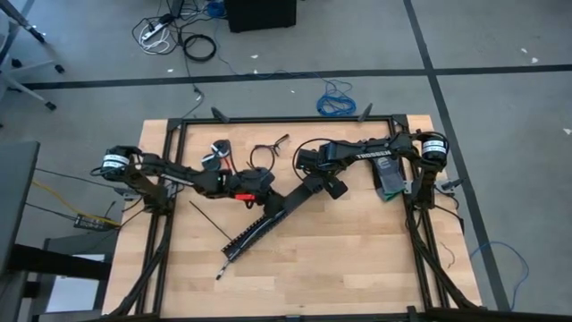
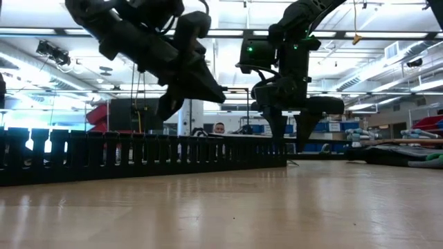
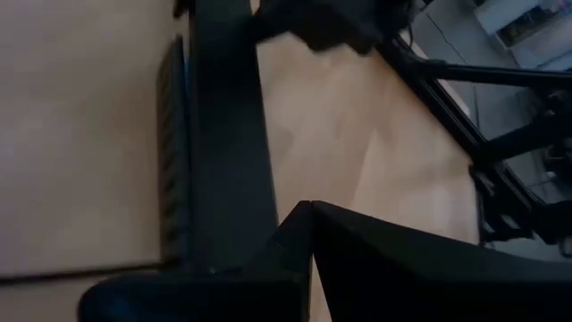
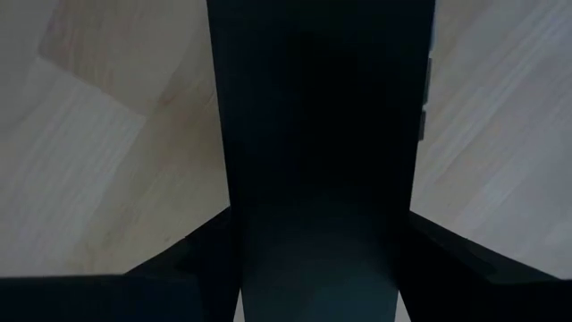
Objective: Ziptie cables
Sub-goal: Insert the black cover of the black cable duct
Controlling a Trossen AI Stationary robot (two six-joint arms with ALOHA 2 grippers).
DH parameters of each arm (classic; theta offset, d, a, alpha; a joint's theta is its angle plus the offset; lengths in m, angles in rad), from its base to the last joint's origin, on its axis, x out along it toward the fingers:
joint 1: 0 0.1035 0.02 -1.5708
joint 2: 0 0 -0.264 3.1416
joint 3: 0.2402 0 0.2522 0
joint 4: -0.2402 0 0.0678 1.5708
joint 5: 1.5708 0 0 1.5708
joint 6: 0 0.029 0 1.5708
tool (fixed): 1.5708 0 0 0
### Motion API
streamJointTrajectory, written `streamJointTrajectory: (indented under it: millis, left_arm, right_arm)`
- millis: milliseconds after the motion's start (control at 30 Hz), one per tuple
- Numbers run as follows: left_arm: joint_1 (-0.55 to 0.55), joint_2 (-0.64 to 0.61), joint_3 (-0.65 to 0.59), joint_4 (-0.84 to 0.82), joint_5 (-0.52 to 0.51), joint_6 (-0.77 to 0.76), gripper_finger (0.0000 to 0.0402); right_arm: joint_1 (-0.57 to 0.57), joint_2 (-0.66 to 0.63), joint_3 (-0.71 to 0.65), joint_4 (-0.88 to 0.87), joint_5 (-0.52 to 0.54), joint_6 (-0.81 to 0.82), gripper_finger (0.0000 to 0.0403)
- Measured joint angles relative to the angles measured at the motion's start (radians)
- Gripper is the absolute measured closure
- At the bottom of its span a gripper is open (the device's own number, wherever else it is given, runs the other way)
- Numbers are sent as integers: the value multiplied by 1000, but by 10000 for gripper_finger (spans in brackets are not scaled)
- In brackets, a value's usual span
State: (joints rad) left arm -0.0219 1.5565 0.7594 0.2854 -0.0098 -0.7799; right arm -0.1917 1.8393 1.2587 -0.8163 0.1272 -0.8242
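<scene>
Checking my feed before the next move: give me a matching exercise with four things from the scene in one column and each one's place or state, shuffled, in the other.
Things:
1. left pincer
2. right pincer
3. ziptie
4. blue cable

Place or state:
A. on the floor beyond the table
B. shut, hanging above the strip
C. lying flat on the table beside the strip
D. part open around the strip's end

Pairs: 1-B, 2-D, 3-C, 4-A
</scene>
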Motion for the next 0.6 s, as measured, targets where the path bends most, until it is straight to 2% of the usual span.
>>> streamJointTrajectory:
  millis: [200, 300, 600]
  left_arm:
    - [23, 47, 36, -18, 17, 69, 401]
    - [27, 80, 51, -29, 56, 74, 402]
    - [27, 146, 102, -30, 81, 76, 401]
  right_arm:
    - [0, 0, 0, 4, -1, -5, 174]
    - [-1, 0, 0, 12, 0, -9, 174]
    - [-7, 0, 0, 31, 0, -18, 174]
